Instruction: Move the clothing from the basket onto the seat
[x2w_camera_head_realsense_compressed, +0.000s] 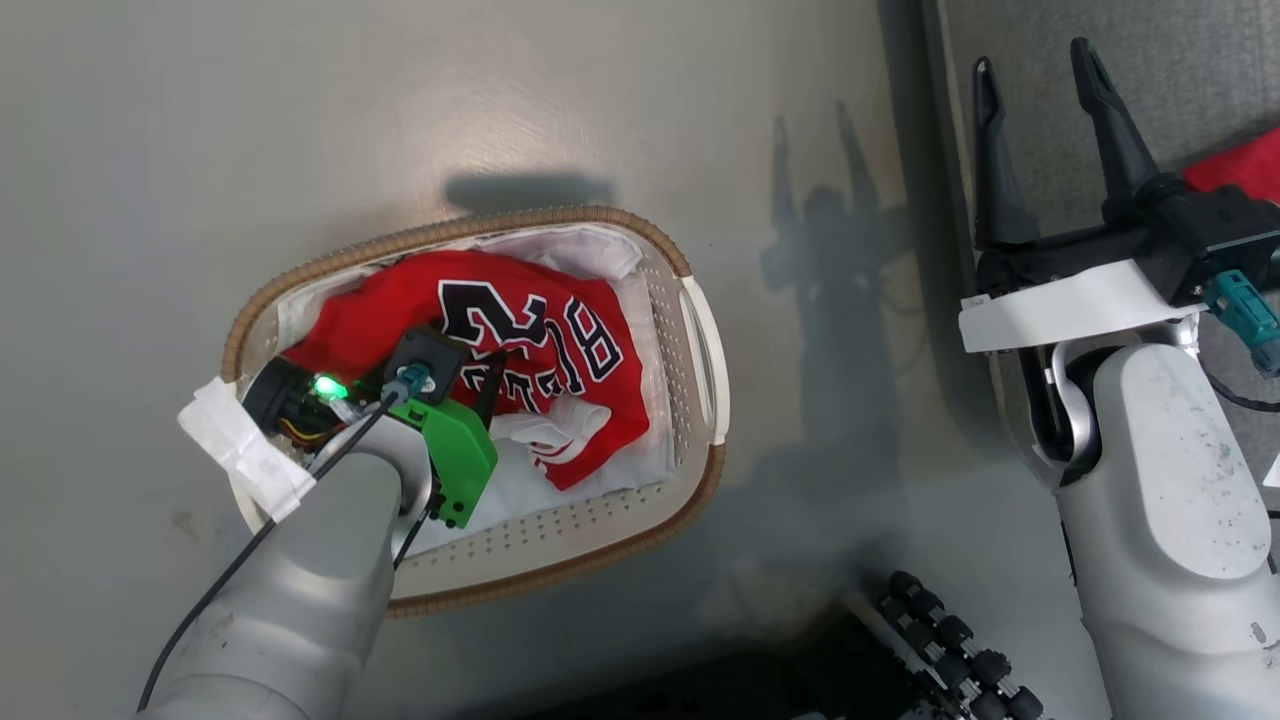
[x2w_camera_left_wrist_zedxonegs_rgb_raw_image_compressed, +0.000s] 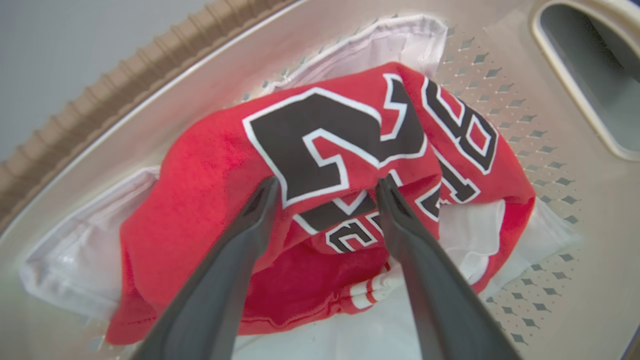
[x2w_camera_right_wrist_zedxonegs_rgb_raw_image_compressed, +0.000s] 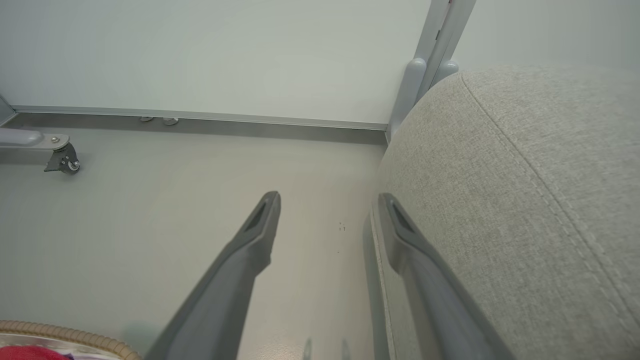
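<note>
Jersey (x2w_camera_left_wrist_zedxonegs_rgb_raw_image_compressed: 200, 210) seen crumpled inside the basket (x2w_camera_head_realsense_compressed: 540, 214), straddled by the left gripper's (x2w_camera_left_wrist_zedxonegs_rgb_raw_image_compressed: 326, 184) spread fingers (x2w_camera_left_wrist_zedxonegs_rgb_raw_image_compressed: 230, 260); right gripper (x2w_camera_head_realsense_compressed: 1035, 60) likewise spread, well outside the basket; grasp judged in hand, closing on a fold, then lifting to the seat (x2w_camera_right_wrist_zedxonegs_rgb_raw_image_compressed: 525, 200), needed next.

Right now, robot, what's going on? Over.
Left gripper open, astride the jersey in the basket. Right gripper open, empty, beside the seat. White lining bunched under jersey.
</note>
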